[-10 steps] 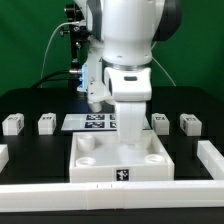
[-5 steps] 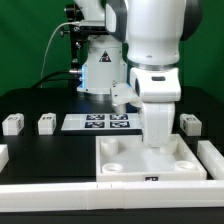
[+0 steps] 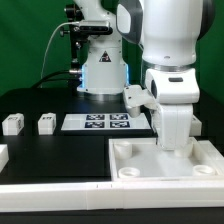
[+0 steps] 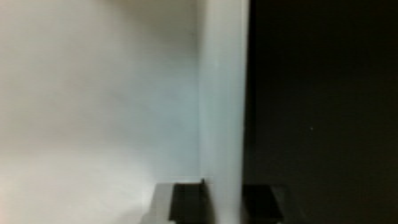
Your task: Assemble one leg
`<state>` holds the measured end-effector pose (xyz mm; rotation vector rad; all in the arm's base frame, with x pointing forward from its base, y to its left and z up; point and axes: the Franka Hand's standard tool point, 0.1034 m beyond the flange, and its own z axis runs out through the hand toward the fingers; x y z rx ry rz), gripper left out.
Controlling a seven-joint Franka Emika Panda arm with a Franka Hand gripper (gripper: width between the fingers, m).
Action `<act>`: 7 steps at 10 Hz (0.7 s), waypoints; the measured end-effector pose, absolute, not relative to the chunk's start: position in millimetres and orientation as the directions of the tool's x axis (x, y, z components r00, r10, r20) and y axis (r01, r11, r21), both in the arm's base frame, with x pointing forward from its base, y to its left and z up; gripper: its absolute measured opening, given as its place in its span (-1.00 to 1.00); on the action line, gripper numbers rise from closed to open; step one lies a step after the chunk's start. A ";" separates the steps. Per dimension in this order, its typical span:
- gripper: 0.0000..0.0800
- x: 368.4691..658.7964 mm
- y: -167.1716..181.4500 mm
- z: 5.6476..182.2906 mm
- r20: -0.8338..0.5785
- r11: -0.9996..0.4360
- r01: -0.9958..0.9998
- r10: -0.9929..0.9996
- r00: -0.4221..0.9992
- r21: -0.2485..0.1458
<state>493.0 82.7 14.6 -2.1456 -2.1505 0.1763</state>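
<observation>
In the exterior view, the first leg point(image 3: 12, 124) lies on its side on the black counter point(image 3: 60, 150) at the exterior view's far left. The second leg point(image 3: 46, 123) lies near it, toward the right and not touching. Next along lies the marker board point(image 3: 105, 122), flat. The arm point(image 3: 170, 50) fills the exterior view's right and hides whatever is behind it. Its hand point(image 3: 172, 148) reaches down to the rear wall of a white tray point(image 3: 120, 160), well apart from both legs. The tray shows round sockets in its near corners. A long white rail point(image 3: 50, 192) runs along the counter's front edge.

In the wrist view, the tray's pale wall runs between two dark fingertips point(image 4: 185, 202). The hand is clenched on it, with white tray on one side and dark counter on the other.
</observation>
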 end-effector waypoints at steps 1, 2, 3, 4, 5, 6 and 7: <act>-0.81 493.0 83.0 14.7 -0.014 -0.010 0.989 1.000 0.008 -0.151; -0.81 492.8 84.3 14.7 -0.017 -0.034 0.988 0.999 0.031 -0.150; -0.81 492.7 85.1 15.0 -0.020 -0.050 0.987 0.999 0.048 -0.150; -0.81 492.8 85.2 15.6 -0.021 -0.055 0.987 0.998 0.053 -0.149; -0.35 492.9 84.7 16.9 -0.023 -0.064 0.987 0.998 0.061 -0.147; -0.01 492.6 84.3 18.6 -0.025 -0.074 0.987 0.997 0.071 -0.145; -0.01 493.2 84.8 20.2 -0.026 -0.076 0.987 0.997 0.073 -0.142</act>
